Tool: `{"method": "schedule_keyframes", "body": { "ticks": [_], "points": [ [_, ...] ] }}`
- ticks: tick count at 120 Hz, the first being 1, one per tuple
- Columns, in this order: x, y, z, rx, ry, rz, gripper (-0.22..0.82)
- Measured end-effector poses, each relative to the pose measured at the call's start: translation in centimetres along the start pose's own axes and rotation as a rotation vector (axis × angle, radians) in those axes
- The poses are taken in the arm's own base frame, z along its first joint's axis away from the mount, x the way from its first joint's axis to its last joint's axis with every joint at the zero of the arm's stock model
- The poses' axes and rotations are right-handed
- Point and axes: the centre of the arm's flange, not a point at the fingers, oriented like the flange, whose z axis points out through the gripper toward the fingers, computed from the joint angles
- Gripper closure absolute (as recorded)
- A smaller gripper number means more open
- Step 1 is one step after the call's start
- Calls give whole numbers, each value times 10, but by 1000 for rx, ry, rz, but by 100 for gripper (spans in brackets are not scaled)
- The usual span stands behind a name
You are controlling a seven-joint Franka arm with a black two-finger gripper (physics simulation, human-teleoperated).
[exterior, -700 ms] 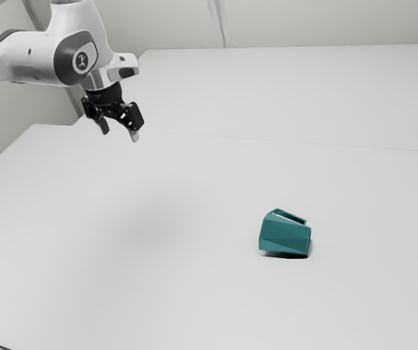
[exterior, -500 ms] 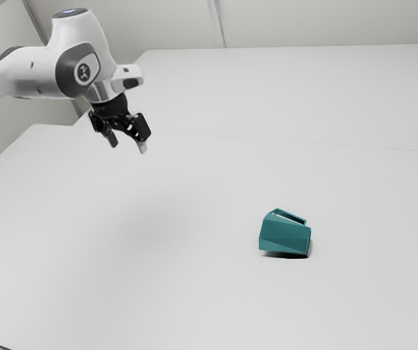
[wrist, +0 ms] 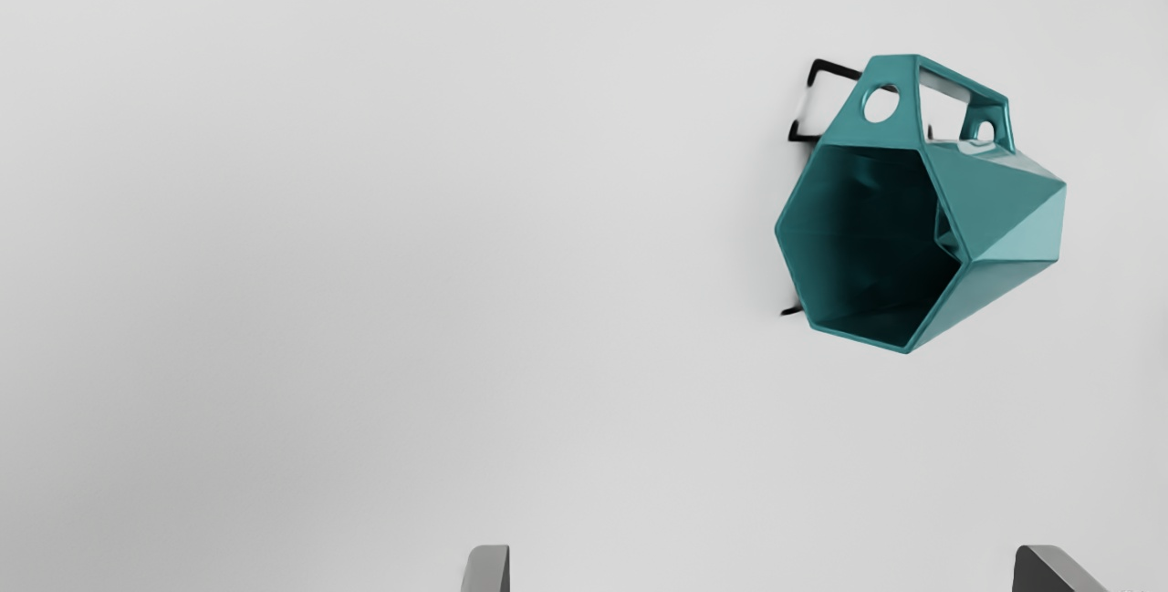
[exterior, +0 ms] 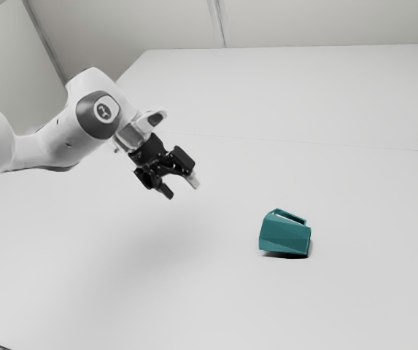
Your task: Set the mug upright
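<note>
My gripper (exterior: 182,189) hangs above the table in the exterior view, up and to that view's left of the mug, its fingers spread with nothing between them. The teal faceted mug (exterior: 284,235) lies on its side on the table, handle upward. In the wrist view the mug (wrist: 1013,209) turns its dark open mouth toward the camera, and the gripper (wrist: 762,569) shows two fingertips wide apart, neither touching the mug.
A broad pale grey table (exterior: 157,292) lies beneath the arm and mug. Beyond it in the exterior view stands another pale surface (exterior: 289,87), with walls behind.
My hand has come down and toward the exterior view's right, closer to the mug, and has tilted on the way. The mug has stayed where it was.
</note>
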Motion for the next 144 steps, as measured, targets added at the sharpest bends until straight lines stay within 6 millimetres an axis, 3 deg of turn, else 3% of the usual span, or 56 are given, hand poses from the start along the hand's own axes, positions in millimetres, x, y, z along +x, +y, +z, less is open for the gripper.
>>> {"method": "schedule_keyframes", "body": {
  "ticks": [27,44,100,144],
  "points": [
    [3,21,38,-147,-17,20,0],
    [-9,40,70,-210,-55,47,0],
    [-8,44,140,-327,-79,70,0],
    [31,56,169,-331,-52,180,0]
  ]
}}
